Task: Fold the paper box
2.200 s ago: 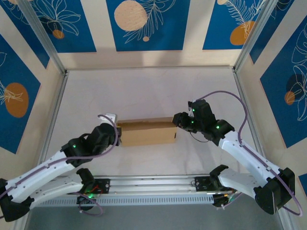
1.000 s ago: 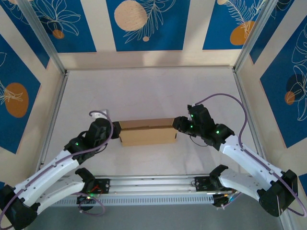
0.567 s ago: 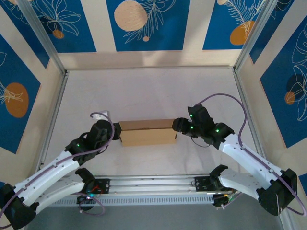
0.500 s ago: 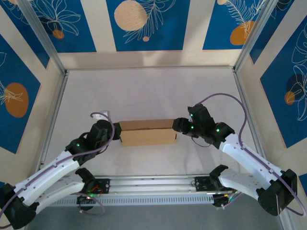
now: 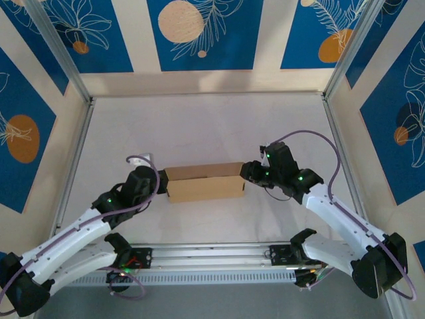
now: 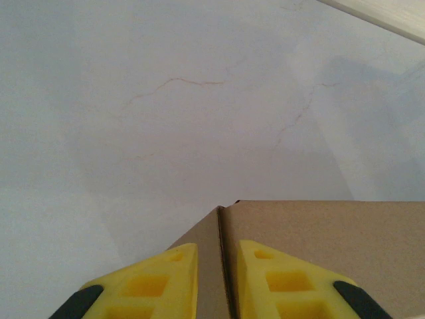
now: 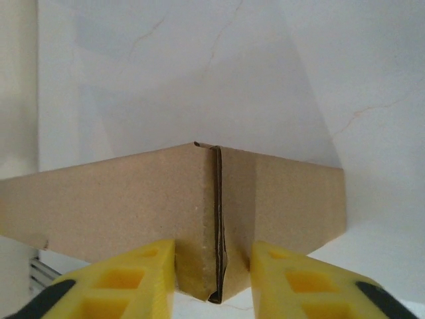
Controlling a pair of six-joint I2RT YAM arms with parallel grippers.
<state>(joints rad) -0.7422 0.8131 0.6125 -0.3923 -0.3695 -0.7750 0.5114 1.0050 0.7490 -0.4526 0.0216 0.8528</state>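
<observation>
The paper box [image 5: 204, 181] is a brown, folded-up shallow cardboard box lying lengthwise across the middle of the white table. My left gripper [image 5: 161, 184] is at its left end. In the left wrist view the yellow fingers [image 6: 166, 282] stand either side of a cardboard seam of the box [image 6: 319, 246], so the left gripper [image 6: 218, 272] is part open around it. My right gripper [image 5: 246, 171] is at the right end. In the right wrist view the right gripper [image 7: 212, 272] is part open around the doubled end wall of the box [image 7: 99, 199], with a gap between the pads.
An aluminium frame rail [image 5: 212, 252] runs along the near edge between the arm bases. Upright frame posts [image 5: 73, 80] and blue patterned walls close in the table on the left, right and back. Bare white tabletop [image 5: 199, 126] lies beyond the box.
The left wrist has dropped lower against the box's left end since the earliest frame. In the last second the right wrist has edged slightly away from me; the box has barely moved.
</observation>
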